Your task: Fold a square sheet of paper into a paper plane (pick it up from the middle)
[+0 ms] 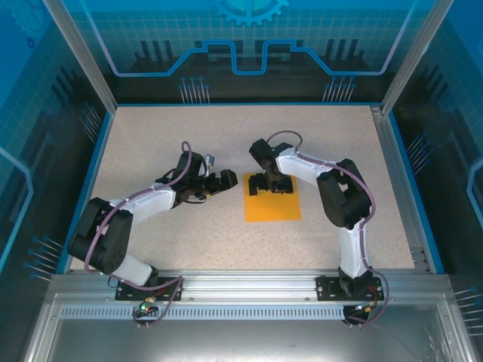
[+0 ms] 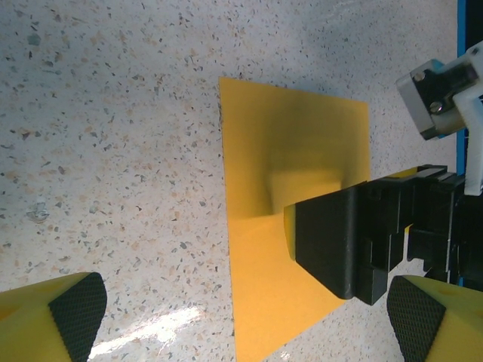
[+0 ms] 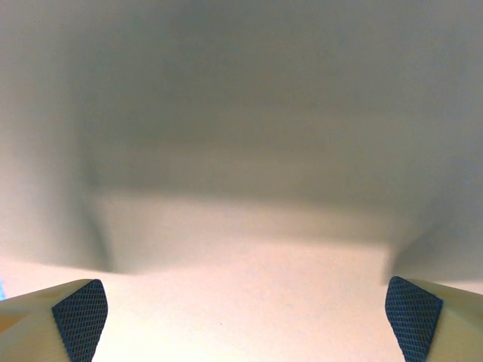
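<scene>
Top external: right end effector (image 1: 272, 187) down on the paper, left one open beside it

The square sheet of paper (image 1: 272, 207) lies flat on the speckled tabletop (image 1: 189, 136), roughly midway between the two arms. The right end effector points straight down onto the sheet's far half. In the right wrist view its fingers (image 3: 79, 313) stand wide apart with pale, blurred paper close beneath them, and nothing is clamped between them. In the left wrist view the paper lies flat under the right gripper's shadow. The left end effector (image 1: 226, 181) sits just off the sheet's left edge, facing it. Its jaws are spread fully and hold nothing, with the padded fingertips (image 2: 72, 309) at the lower corners of its own view.
</scene>
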Robot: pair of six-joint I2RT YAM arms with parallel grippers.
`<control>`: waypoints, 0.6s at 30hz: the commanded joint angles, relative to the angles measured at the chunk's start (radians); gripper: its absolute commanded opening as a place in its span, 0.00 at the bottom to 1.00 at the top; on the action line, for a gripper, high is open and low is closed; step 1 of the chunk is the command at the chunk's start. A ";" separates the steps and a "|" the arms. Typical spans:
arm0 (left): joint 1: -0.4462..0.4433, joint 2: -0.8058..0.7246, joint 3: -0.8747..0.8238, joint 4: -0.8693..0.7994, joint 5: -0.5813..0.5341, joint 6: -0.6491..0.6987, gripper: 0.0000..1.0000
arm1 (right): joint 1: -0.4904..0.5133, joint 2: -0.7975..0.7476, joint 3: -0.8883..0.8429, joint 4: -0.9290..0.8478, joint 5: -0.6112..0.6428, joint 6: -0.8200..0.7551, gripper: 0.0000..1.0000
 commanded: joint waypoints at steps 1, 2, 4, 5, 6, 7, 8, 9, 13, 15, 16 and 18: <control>-0.006 0.012 0.028 -0.020 0.025 0.026 0.99 | -0.004 0.046 0.027 -0.034 -0.012 -0.010 0.99; -0.007 0.013 0.028 -0.018 0.024 0.027 0.99 | -0.003 0.065 0.028 -0.041 -0.011 -0.008 0.99; -0.008 0.012 0.028 -0.020 0.023 0.028 0.99 | 0.004 0.098 0.029 -0.067 0.018 0.004 0.99; -0.007 0.013 0.027 -0.020 0.025 0.027 0.99 | 0.009 0.110 0.022 -0.071 0.030 0.009 0.99; -0.008 0.014 0.028 -0.018 0.024 0.027 0.99 | 0.013 0.117 0.012 -0.075 0.038 0.015 0.99; -0.007 0.013 0.028 -0.020 0.025 0.027 0.99 | 0.015 0.122 0.002 -0.073 0.041 0.018 0.99; -0.006 0.013 0.028 -0.020 0.024 0.028 0.99 | 0.016 0.126 -0.012 -0.065 0.034 0.022 0.99; -0.008 0.015 0.028 -0.020 0.024 0.030 0.99 | 0.012 0.128 -0.028 -0.046 0.008 0.022 0.99; -0.008 0.020 0.033 -0.020 0.028 0.027 0.99 | 0.015 0.131 -0.058 -0.024 0.007 0.039 0.98; -0.007 0.020 0.035 -0.021 0.028 0.028 0.99 | 0.021 0.128 -0.057 -0.026 0.015 0.037 0.94; -0.006 0.019 0.034 -0.020 0.028 0.029 0.99 | 0.024 0.126 -0.058 -0.027 0.019 0.038 0.93; -0.007 0.020 0.038 -0.024 0.029 0.031 0.99 | 0.030 0.123 -0.050 -0.031 0.025 0.034 0.90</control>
